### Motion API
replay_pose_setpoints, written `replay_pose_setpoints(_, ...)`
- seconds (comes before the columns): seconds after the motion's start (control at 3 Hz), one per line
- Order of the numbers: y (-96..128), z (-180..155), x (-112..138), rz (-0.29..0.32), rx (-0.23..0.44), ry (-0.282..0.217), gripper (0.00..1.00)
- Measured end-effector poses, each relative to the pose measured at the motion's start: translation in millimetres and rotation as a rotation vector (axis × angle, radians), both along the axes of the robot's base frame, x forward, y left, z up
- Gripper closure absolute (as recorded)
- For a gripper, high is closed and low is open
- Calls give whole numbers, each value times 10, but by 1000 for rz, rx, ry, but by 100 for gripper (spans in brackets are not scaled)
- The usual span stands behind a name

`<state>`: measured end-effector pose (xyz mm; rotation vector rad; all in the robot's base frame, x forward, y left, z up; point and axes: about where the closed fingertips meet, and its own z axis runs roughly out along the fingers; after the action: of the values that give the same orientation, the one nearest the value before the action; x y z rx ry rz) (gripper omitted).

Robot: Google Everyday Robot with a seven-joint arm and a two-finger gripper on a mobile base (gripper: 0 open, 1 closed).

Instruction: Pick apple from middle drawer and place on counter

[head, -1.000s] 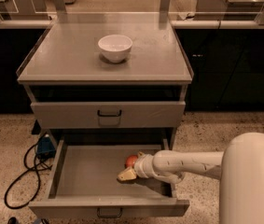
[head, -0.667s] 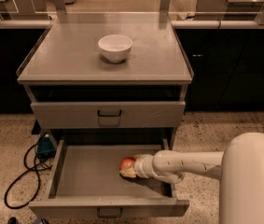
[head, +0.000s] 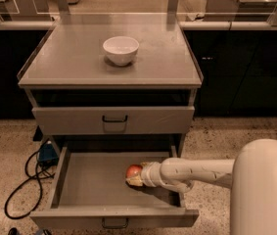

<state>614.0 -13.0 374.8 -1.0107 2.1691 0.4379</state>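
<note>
- Camera view: I am looking down on the broad, matte grey metal cabinet top, the counter (head: 69, 65). A round white bowl (head: 121, 49) stands on it near the centre.
- Under the top is a closed grey drawer front (head: 152, 120) with a black loop handle.
- Below that, the wide, shallow grey metal middle drawer (head: 91, 182) is pulled out toward me.
- The small round red-orange apple (head: 133, 170) lies on the drawer floor, right of centre.
- My white arm (head: 196, 173) reaches in from the right, across the drawer's right wall.
- The gripper (head: 137, 178) is down in the drawer, touching the apple's right and lower side.
- I cannot tell whether the gripper is clamped on the apple or only pressed against it.
- A black cable (head: 15, 192) loops on the speckled floor left of the cabinet.
</note>
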Motion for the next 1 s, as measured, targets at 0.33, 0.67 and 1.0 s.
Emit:
replay_pose_setpoints(0.33,8,2,-92,11,-18,33,100)
replay_pose_setpoints(0.67,-166,382,-296,-43,-37,32,100)
replay_pose_setpoints(1.0,-363,978,-600,-56,-76,-16,100)
